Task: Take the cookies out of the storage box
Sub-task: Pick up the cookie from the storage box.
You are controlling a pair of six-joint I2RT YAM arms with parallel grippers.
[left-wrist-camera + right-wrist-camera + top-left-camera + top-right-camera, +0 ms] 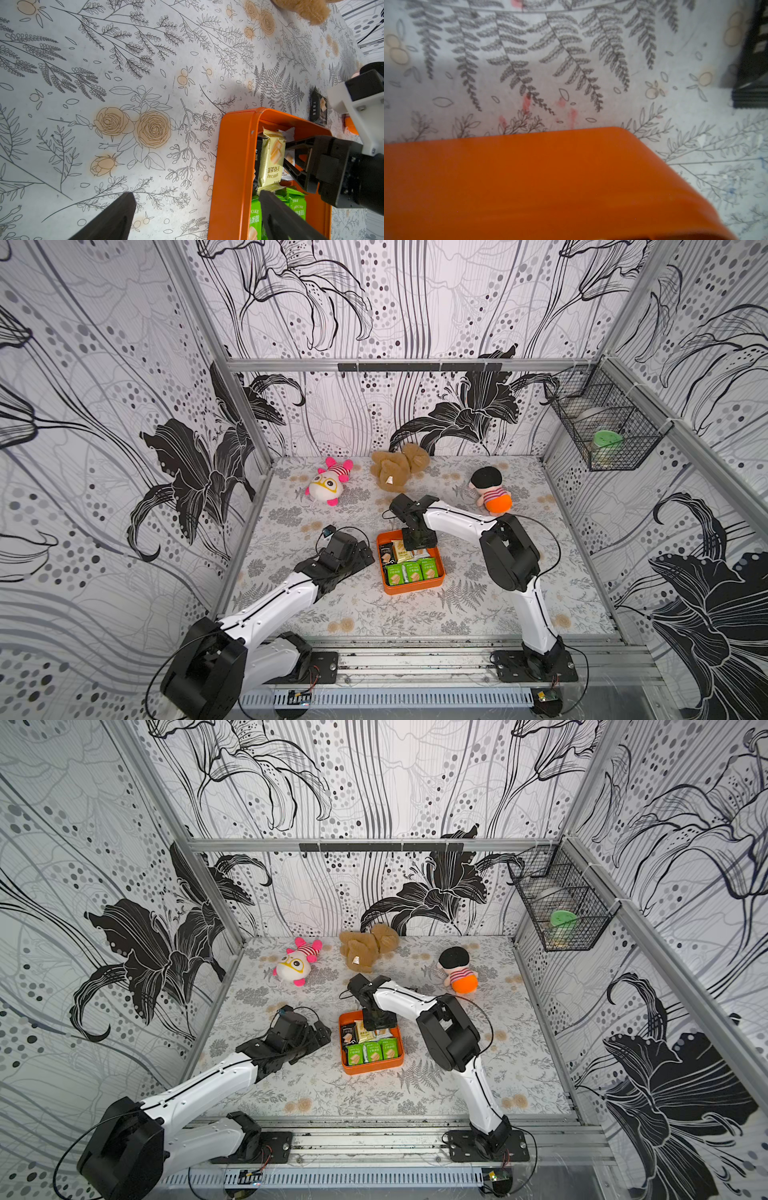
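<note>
cookies (270,160): white packet (289,161) between narrow-set right jaws

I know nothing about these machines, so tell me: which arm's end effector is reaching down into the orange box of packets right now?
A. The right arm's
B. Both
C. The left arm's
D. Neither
A: the right end effector is down among the cookies inside the storage box, while the left end effector sits outside the box, beside its wall.
</note>
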